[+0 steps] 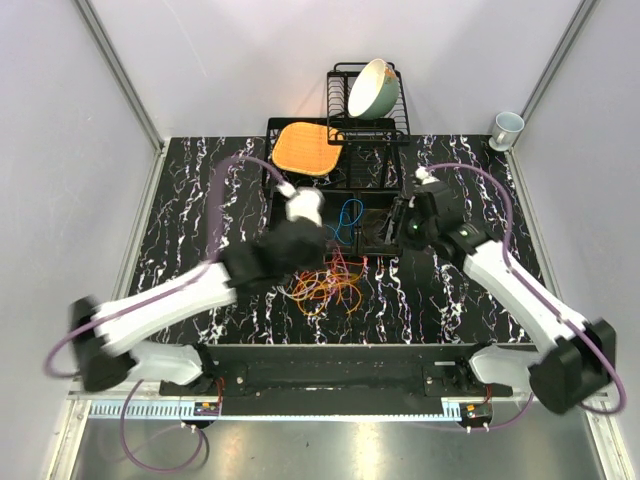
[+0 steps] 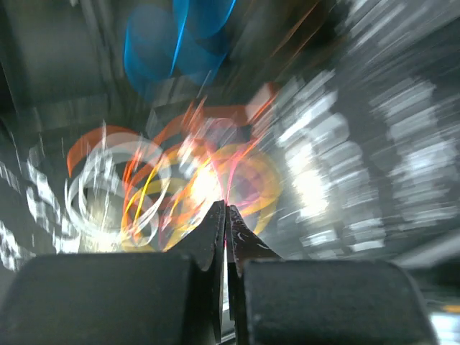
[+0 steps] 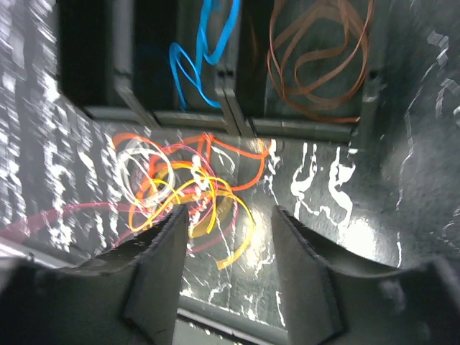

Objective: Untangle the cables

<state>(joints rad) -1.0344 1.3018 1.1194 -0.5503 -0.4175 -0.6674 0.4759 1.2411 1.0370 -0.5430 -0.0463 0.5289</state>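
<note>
Now the left tool [image 2: 226,215] is squeezed tight right at the cables [image 2: 194,187] piled on the counter [image 1: 440,300]; blur hides whether a wire is caught. The right tool [image 3: 228,215] hangs above the pile with jaws apart, holding nothing. A hard pull could drag the whole knot along or tighten it. The left arm [image 1: 170,300] and right arm [image 1: 515,285] reach forward, bent toward the middle.

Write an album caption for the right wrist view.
Open right pincer facing a tangle of coloured cables, a blue cable lying in the tray beyond.
</note>
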